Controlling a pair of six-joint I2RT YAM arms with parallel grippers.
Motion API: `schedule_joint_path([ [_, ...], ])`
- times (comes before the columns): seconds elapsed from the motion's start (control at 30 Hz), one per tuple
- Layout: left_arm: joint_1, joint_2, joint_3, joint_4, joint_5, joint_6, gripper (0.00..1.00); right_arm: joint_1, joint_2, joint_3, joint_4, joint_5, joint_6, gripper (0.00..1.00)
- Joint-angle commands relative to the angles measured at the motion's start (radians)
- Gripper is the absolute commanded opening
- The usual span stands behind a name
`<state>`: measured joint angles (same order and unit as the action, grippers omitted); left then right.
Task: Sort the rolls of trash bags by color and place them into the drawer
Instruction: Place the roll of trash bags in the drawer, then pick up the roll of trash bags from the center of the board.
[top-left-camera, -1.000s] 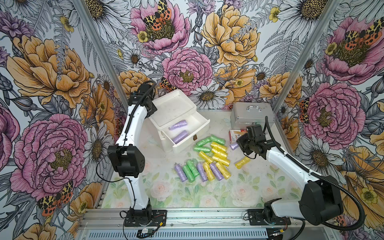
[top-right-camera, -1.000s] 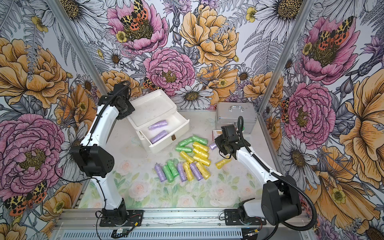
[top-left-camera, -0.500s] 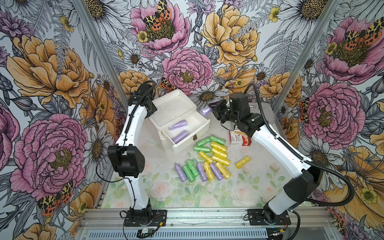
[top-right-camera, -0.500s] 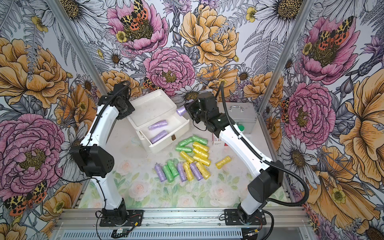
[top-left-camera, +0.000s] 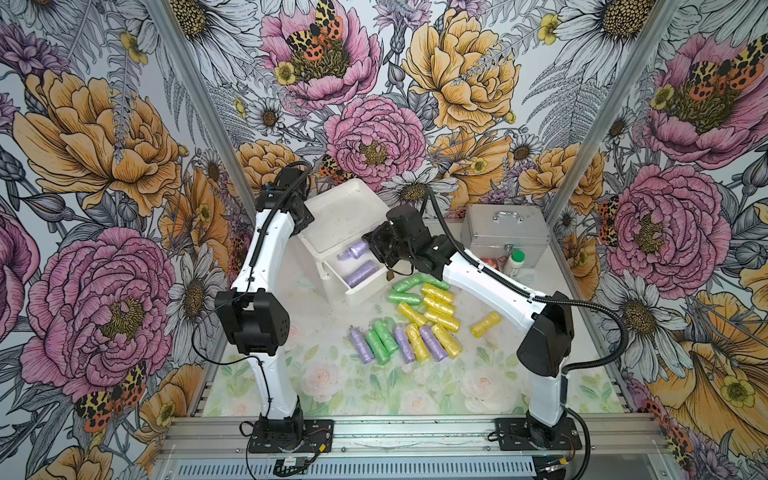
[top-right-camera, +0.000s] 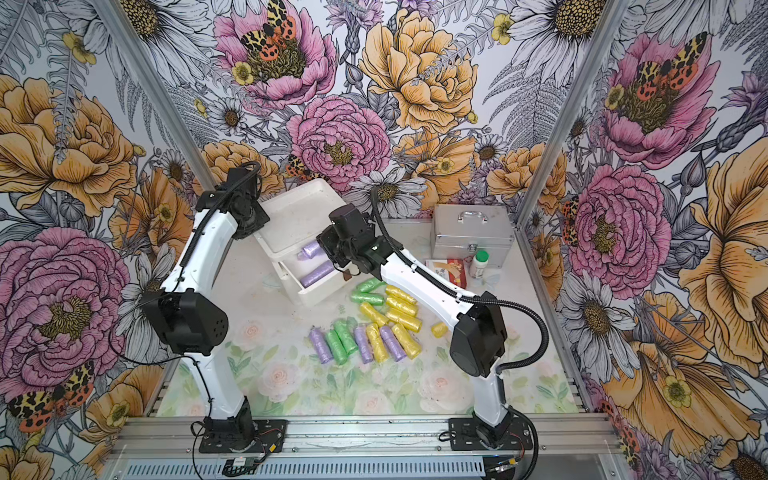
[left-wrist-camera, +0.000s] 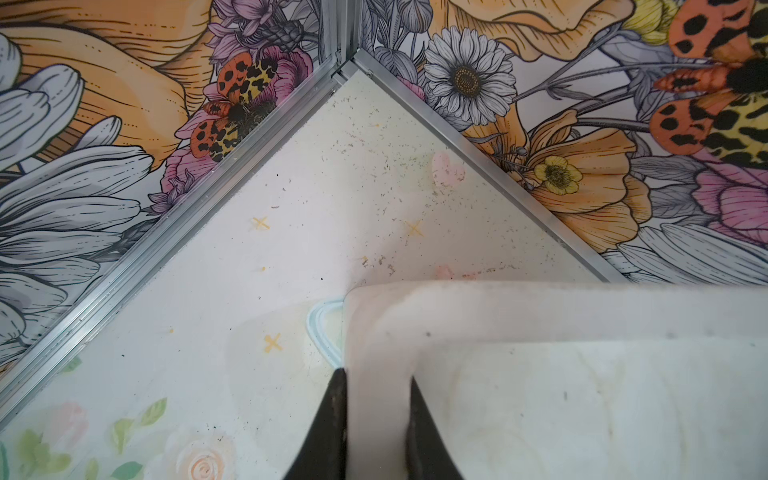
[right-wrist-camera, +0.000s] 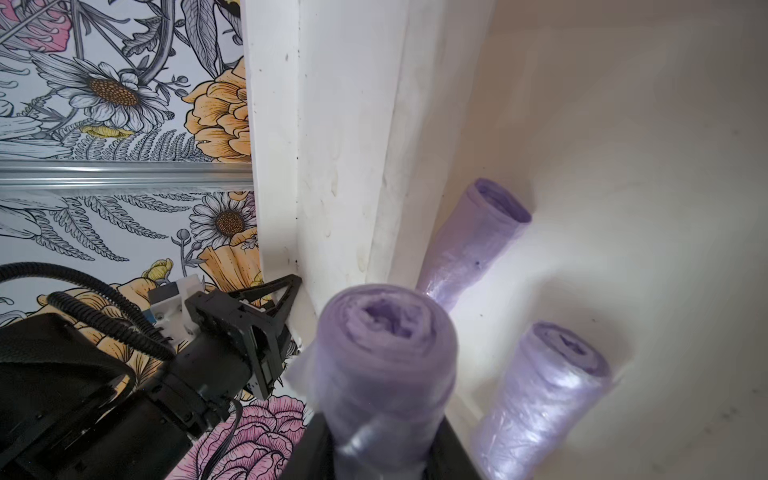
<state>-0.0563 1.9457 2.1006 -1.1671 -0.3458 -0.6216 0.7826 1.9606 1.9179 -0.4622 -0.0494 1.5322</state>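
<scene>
Lilac roll held over the open drawer, cabinet steadied.

Nearest me on the floral desk (top-left-camera: 332, 386) lie the loose crinkly plastic trash-bag rolls (top-left-camera: 415, 343), yellow, green and lilac, with one yellow roll (top-left-camera: 485, 324) apart on my right side. Beyond them my right jaws are partly closed around a lilac glossy roll (right-wrist-camera: 382, 365), gripped near one end, above the pulled-out white plastic drawer (top-left-camera: 365, 293). Two more lilac rolls (top-left-camera: 360, 272) lie side by side in it. Further back my left jaws are clamped tight on the rim of the white plastic cabinet (left-wrist-camera: 540, 311). Against the back wall stands a silver metal case (top-left-camera: 503, 232), with a green-capped white bottle (top-left-camera: 515, 262) in front of it.
</scene>
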Motion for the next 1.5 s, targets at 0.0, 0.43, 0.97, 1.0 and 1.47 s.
schedule_joint_path([
  [0.0,-0.026,0.037,-0.030,0.016,0.192,-0.089,0.00,0.005,0.020,0.041,0.010,0.026,0.044,0.34],
  [0.43,-0.031,0.032,-0.033,0.015,0.187,-0.089,0.00,0.049,0.111,0.101,0.010,-0.038,0.108,0.69],
  [0.97,-0.016,0.033,-0.037,0.014,0.198,-0.078,0.00,-0.095,-0.242,-0.139,0.008,-0.091,-0.400,0.76],
  [1.0,-0.014,0.032,-0.038,0.015,0.203,-0.076,0.00,-0.116,-0.297,-0.232,0.007,-0.073,-0.445,0.76],
  [1.47,-0.018,0.035,-0.037,0.015,0.197,-0.076,0.00,-0.134,-0.660,-1.064,-0.012,0.033,-0.803,0.73],
])
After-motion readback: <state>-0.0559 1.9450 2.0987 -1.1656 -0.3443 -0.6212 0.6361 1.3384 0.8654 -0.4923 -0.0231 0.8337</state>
